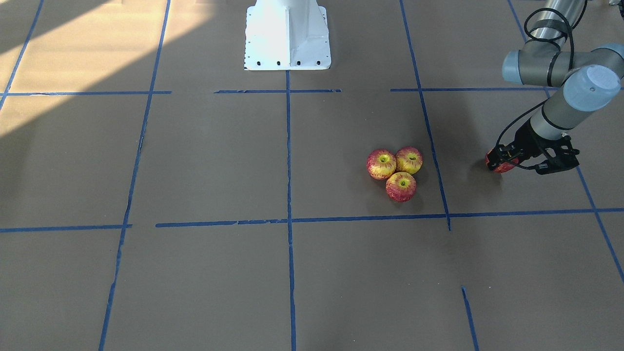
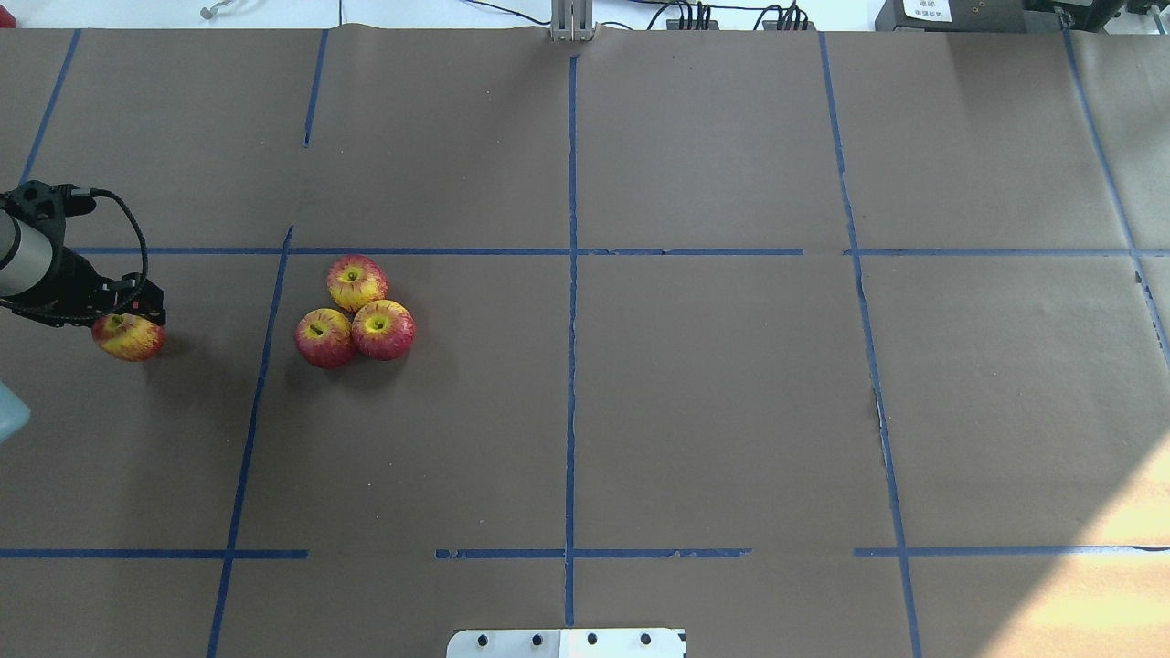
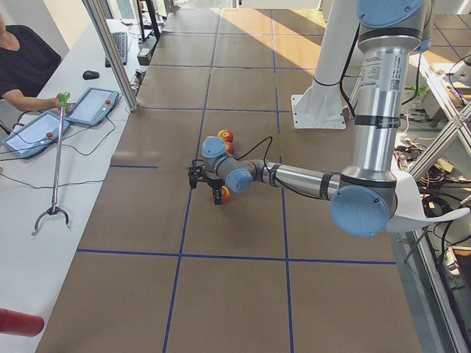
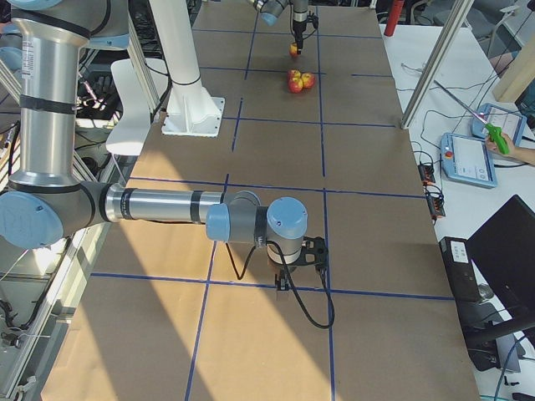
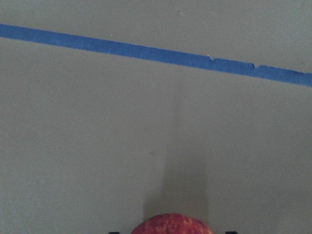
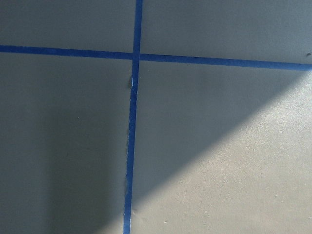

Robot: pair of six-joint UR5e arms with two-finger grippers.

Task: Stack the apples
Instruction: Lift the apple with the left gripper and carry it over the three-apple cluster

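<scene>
My left gripper [image 1: 504, 159] clamps a red, yellow-streaked apple [image 2: 129, 337] at the table's [image 2: 731, 411] far left. To its right, past a blue tape line [image 2: 265, 366], three matching apples [image 2: 383, 329] sit touching, yellow-green dimples up. My right gripper's [image 4: 297, 263] state: empty; whether open or closed, cannot tell.

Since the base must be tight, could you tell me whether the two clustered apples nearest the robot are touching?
Touching. The overhead view shows the redder apple and its neighbour meeting side by side, with no gap between them.
</scene>
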